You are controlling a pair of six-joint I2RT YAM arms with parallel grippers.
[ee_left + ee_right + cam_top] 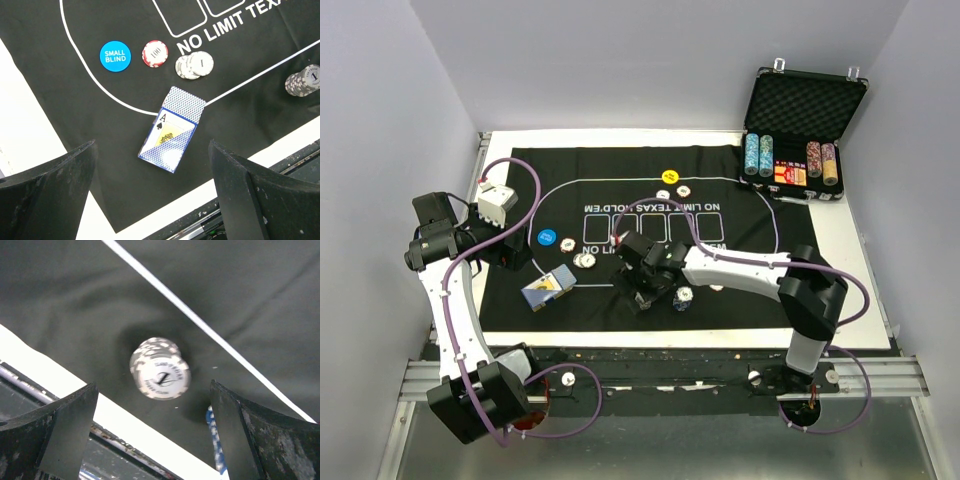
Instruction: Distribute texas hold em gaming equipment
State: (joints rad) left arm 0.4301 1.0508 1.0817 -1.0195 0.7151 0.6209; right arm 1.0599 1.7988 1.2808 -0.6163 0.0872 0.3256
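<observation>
The white chip stack [160,369] sat on the black mat [240,290] near its front edge, straight ahead of the wide-open, empty jaws of the right arm [740,268], much nearer to them than to the left arm [455,300].

1 deck box [172,129]. Button discs: 2 total – 1 blue disc [115,56] just beyond deck box, to its left; 1 yellow disc [670,177] well beyond it, to the right. 2 small white discs [663,195], far side of deck box, by the yellow one. 1 red-white chip [155,53], just beyond deck box. Chip piles on mat [740,165]: 3 – 1 spilled white pile [194,65] near deck box, 2 upright stacks [303,81] to its right. 1 case [805,105], far right of deck box, w/ 4 chip columns [766,155].
</observation>
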